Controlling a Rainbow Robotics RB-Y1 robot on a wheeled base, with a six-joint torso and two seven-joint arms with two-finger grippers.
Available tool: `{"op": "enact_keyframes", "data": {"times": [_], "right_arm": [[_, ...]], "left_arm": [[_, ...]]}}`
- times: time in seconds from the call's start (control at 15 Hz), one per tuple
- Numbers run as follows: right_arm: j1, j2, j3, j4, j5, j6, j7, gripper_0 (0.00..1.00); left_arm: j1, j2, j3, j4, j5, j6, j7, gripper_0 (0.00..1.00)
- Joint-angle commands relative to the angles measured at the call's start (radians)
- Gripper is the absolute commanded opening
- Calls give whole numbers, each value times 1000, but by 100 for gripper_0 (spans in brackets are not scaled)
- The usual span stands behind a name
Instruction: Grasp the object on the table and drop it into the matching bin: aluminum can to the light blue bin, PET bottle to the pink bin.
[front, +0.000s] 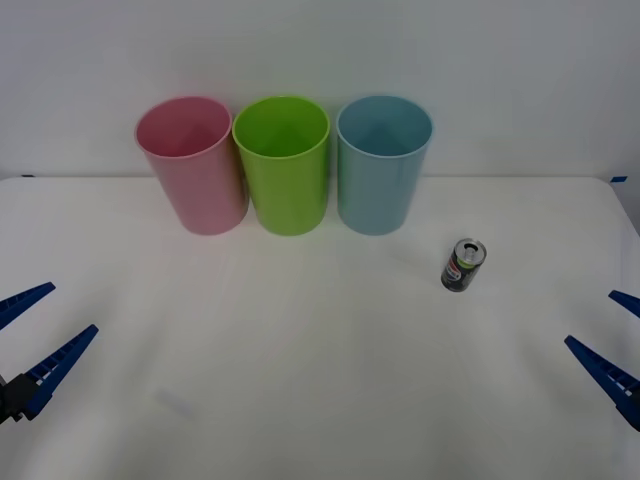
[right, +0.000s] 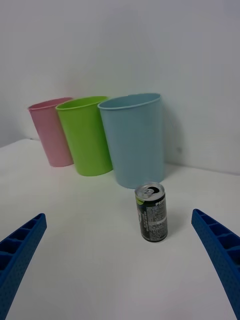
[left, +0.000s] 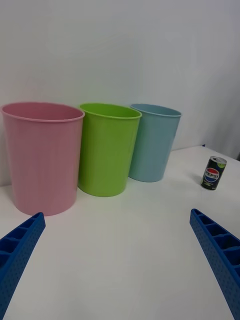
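While the aluminum can (front: 464, 265) stood upright just right of the light blue bin (front: 383, 165), our right gripper (front: 618, 341) (fingers spread wide, holding nothing) needed, we judged, to straddle the can squarely before closing on it.
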Motion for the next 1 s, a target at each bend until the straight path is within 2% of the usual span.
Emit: {"op": "enact_keyframes", "data": {"times": [0.07, 0.47, 1.0], "right_arm": [[-4, 1, 15, 44, 1, 3, 61, 100], [-7, 1, 107, 98, 3, 101, 221, 100], [-41, 7, 247, 100, 1, 289, 236, 100]], "left_arm": [[0, 0, 0, 0, 0, 0, 0, 100], [0, 0, 0, 0, 0, 0, 0, 100], [0, 0, 0, 0, 0, 0, 0, 100]]}}
